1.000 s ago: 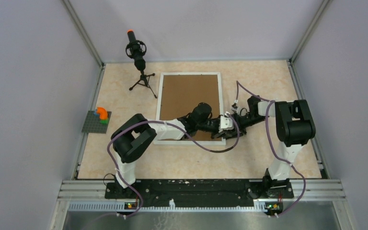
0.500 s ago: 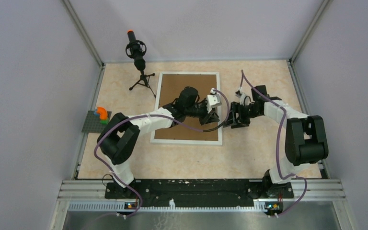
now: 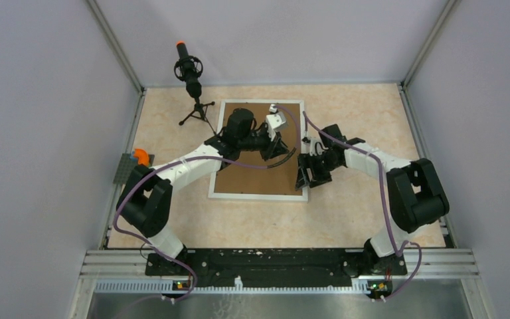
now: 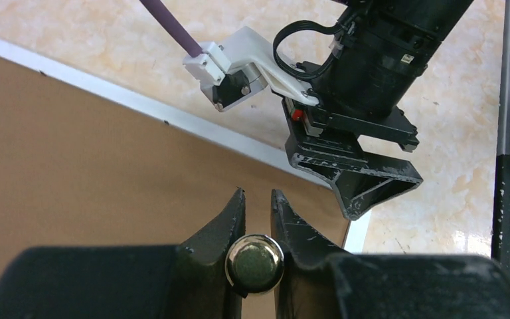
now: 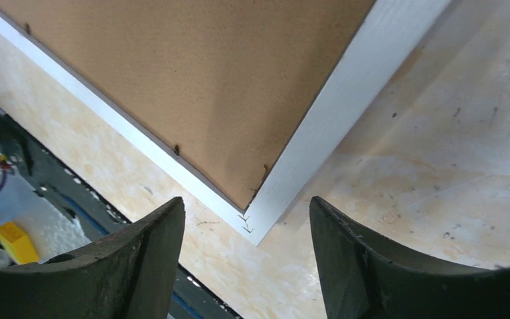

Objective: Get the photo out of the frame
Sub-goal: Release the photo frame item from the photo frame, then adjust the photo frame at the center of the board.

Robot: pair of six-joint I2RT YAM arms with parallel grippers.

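Plainly, the frame (image 3: pixel 259 195) lies face down in the middle of the counter (image 3: pixel 345 219). It is a large white rectangle with a thin flat border around a plain brown backing board (image 3: pixel 252 178). The photo is hidden under that board and shows in no view. Small dark tabs (image 5: pixel 176 150) sit along the seam where board meets border. The left end effector (image 4: pixel 257 199) hangs over the right half of the board, its fingers (image 4: pixel 229 212) drawn to a narrow slit with a small round metal object between them. The right end effector (image 5: pixel 246 214) is spread wide and grips nothing. In its wrist view the frame's corner lies in the gap between the two dark fingers, and from above it sits at the frame's right edge, near the lower right corner; whether it touches the border I cannot tell. Bare counter runs along the right of the frame and across the lower part of the top view, between the frame and the arm bases. A microphone (image 3: pixel 190 70) on a small tripod stands near the frame's upper left corner, apart from it. A grey brick plate (image 3: pixel 125 174) with an orange piece lies at the counter's left edge, partly behind the left arm. Walls (image 3: pixel 40 133) close the counter on the left, far and right sides.
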